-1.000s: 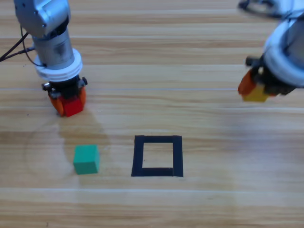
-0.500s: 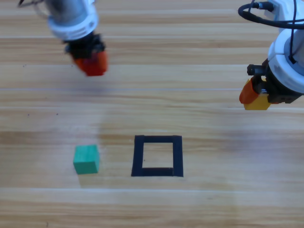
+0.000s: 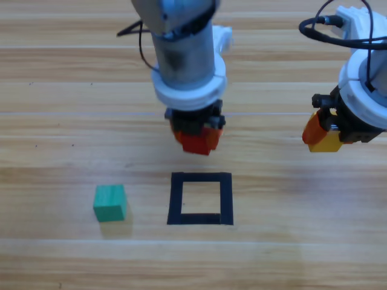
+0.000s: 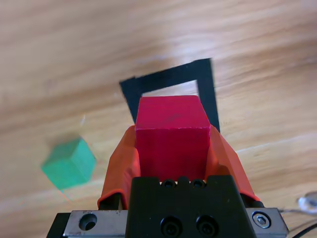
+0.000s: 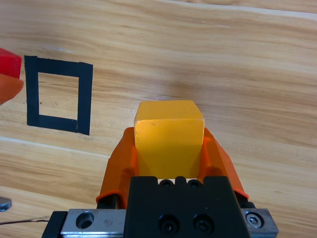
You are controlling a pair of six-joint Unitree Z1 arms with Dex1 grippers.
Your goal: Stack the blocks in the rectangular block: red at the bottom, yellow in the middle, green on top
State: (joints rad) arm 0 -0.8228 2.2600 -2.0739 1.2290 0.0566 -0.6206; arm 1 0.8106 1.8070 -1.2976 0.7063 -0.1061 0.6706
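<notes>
Now that the left pincer (image 3: 196, 140) has swung in from the far left of the surface to the middle, it hangs just behind the flat black tape outline of the rectangular block (image 3: 201, 198), its orange jaws pinching the small plain red cube (image 3: 198, 142). A second ago that cube was out at the left, above the small teal-green cube (image 3: 110, 202); in the left wrist view the red cube (image 4: 171, 134) now sits in line with the tape outline (image 4: 168, 82), so the carry looks nearly done and what remains for this step is, by my judgement, a short advance and a descent into the frame.

The right pincer (image 3: 324, 134) has barely moved: it waits at the right, well apart from the outline, clamped on the small plain yellow cube (image 3: 326, 141), ready for the middle layer. The green cube lies untouched, left of the outline.

The light wooden surface (image 3: 290, 254) shows bare boards around the outline, and wood shows inside it. The approach looks unobstructed from both sides.
</notes>
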